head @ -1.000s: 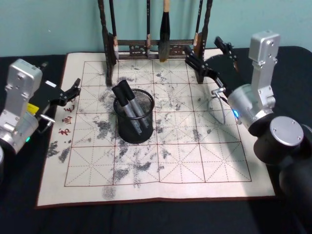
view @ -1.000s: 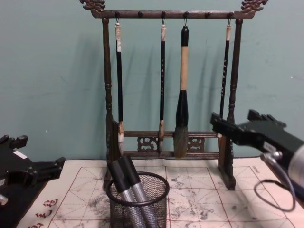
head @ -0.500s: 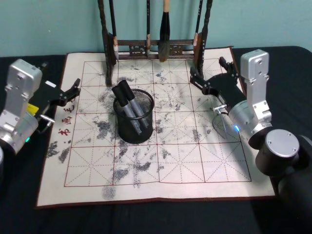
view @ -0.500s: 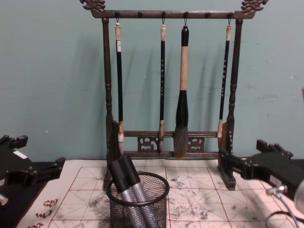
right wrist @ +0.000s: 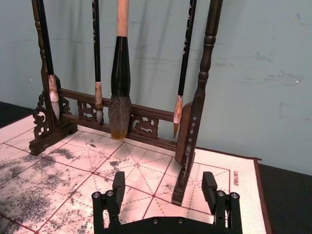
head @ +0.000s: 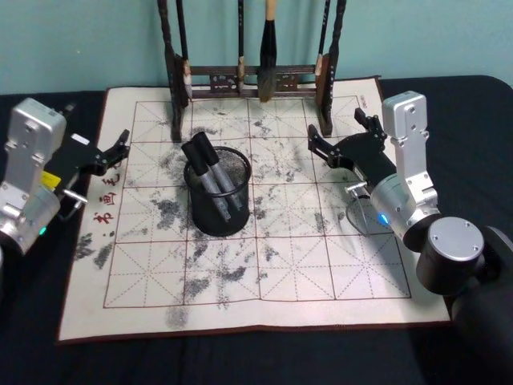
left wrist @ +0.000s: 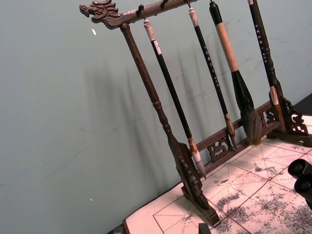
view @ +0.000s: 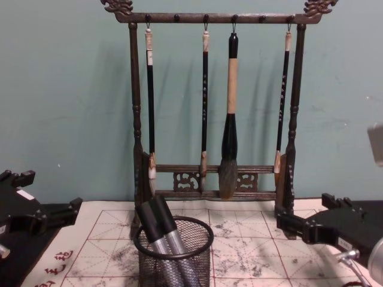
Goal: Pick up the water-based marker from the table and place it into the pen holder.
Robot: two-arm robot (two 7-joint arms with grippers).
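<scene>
The pen holder [head: 232, 215] is a round black mesh cup standing left of centre on the calligraphy mat. Two water-based markers [head: 210, 172] with black caps and grey barrels lean inside it, caps up. The chest view has the same pen holder [view: 200, 263] and markers [view: 157, 222] at the bottom centre. My right gripper [head: 335, 130] hovers open and empty over the mat's right side, in front of the brush rack's right post. In the right wrist view the right gripper [right wrist: 164, 189] holds nothing between its fingers. My left gripper [head: 115, 151] rests open at the mat's left edge.
A tall dark wooden brush rack [head: 250, 80] with several hanging brushes [view: 228, 128] stands along the mat's far edge. The ink-stained gridded mat [head: 264, 265] lies on a black table. A teal wall is behind.
My right gripper has drawn back from the brush rack toward me and sunk lower over the mat. The left arm, the pen holder and the markers have stayed put.
</scene>
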